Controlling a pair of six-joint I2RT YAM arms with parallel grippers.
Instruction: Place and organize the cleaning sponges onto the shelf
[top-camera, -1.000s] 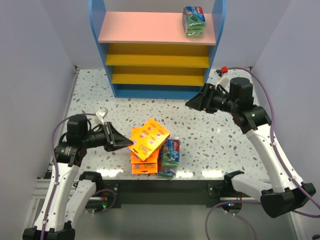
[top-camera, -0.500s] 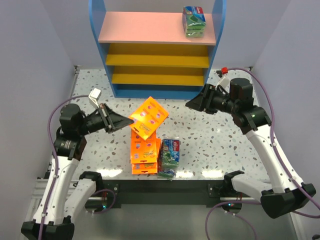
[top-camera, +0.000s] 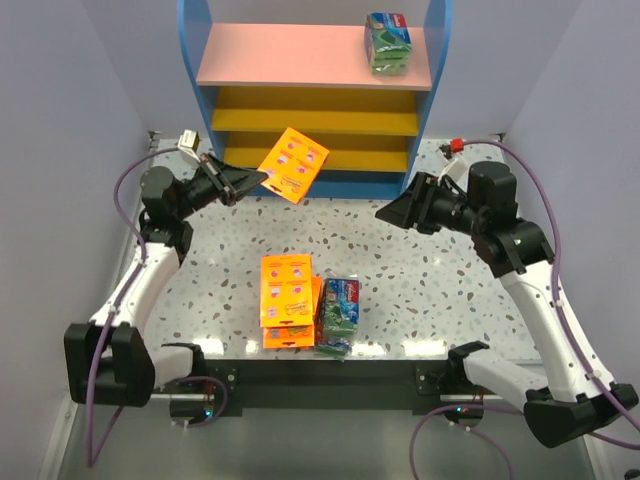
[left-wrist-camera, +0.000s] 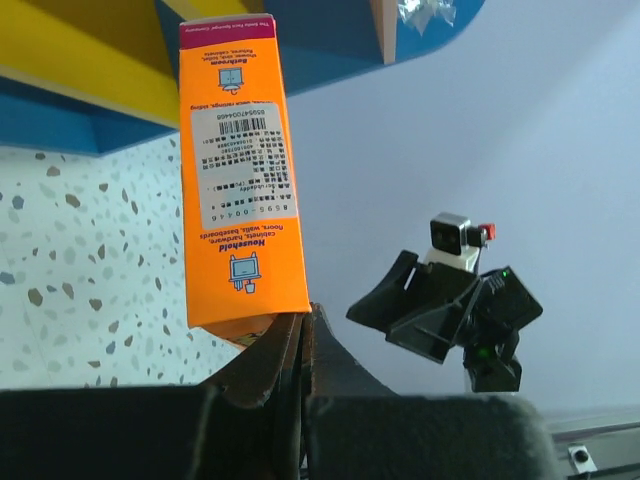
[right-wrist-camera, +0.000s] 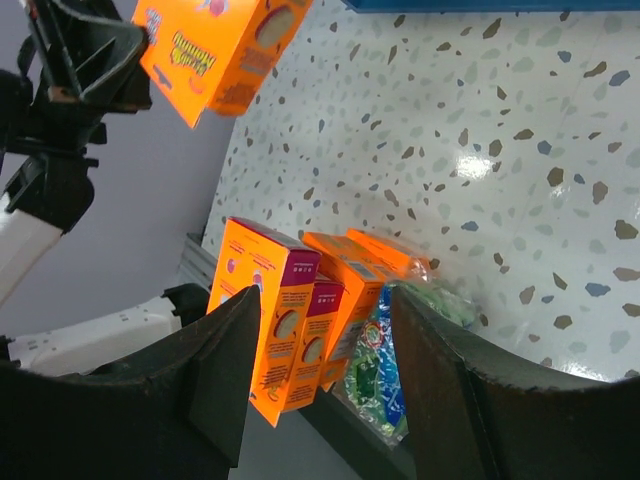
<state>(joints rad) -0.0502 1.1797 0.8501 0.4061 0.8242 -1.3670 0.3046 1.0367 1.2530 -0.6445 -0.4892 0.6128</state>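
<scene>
Aloft, orange sponge pack (top-camera: 293, 165) corner-clamped in the left end effector (top-camera: 258, 181) before the shelf (top-camera: 290, 55); right end effector (top-camera: 382, 211) apart.

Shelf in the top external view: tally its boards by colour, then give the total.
Pink board: 1
Yellow boards: 2
Blue board: 1
Total: 4

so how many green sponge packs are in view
2 that I can tell apart: one green pack at the right end of the pink top board, and one on the table beside the orange stack. The table one may hide another beneath.
</scene>
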